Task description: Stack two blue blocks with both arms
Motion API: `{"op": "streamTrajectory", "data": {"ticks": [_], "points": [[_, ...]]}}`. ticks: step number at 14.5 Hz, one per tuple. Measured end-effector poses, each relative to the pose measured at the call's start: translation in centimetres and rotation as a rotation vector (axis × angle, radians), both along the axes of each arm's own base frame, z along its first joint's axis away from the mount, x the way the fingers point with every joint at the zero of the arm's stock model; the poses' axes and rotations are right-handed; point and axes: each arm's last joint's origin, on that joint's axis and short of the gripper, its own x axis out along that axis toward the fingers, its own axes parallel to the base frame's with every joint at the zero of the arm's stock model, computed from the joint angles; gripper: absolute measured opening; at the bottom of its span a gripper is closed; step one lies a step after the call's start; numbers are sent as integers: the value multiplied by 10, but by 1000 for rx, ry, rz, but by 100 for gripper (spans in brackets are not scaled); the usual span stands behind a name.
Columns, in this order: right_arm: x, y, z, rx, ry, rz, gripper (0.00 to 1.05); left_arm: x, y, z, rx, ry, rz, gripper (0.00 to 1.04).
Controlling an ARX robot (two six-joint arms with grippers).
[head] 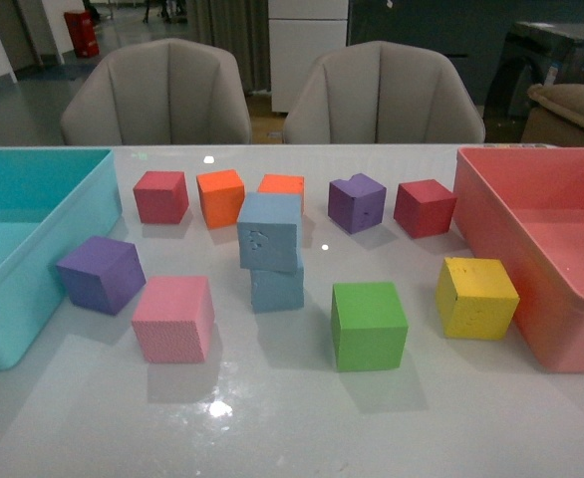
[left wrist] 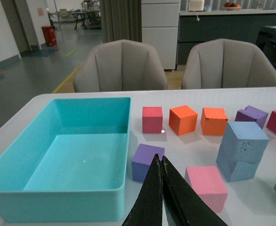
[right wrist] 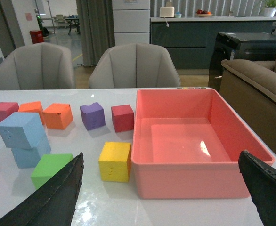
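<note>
Two pale blue blocks stand stacked in the middle of the white table. The upper blue block (head: 269,231) has small dents and sits skewed on the lower blue block (head: 278,283). The stack also shows in the left wrist view (left wrist: 244,141) and the right wrist view (right wrist: 21,130). Neither arm shows in the front view. My left gripper (left wrist: 159,160) is shut and empty, above the table near the purple cube (left wrist: 145,161). My right gripper (right wrist: 161,162) is wide open and empty, facing the pink bin (right wrist: 190,181).
A teal bin (head: 3,329) stands at the left, the pink bin (head: 571,349) at the right. Around the stack lie pink (head: 173,319), green (head: 368,325), yellow (head: 476,298), purple (head: 100,274), red (head: 160,196) and orange (head: 220,197) cubes. Two chairs stand behind the table.
</note>
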Motion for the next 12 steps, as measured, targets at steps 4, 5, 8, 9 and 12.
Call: {"op": "streamTrajectory", "data": {"ticks": [4,5,8,9,12], "points": [[0,0,0,0,0,0,98,-12,16,-13,-1,2,1,2],[0,0,0,0,0,0,98,-14,18,-13,-1,-2,17,2],[0,0,0,0,0,0,98,-20,16,-18,-1,-20,-6,2],[0,0,0,0,0,0,98,-21,16,-24,-1,-7,-5,2],[0,0,0,0,0,0,98,-26,16,-23,-1,-19,-5,2]]}}
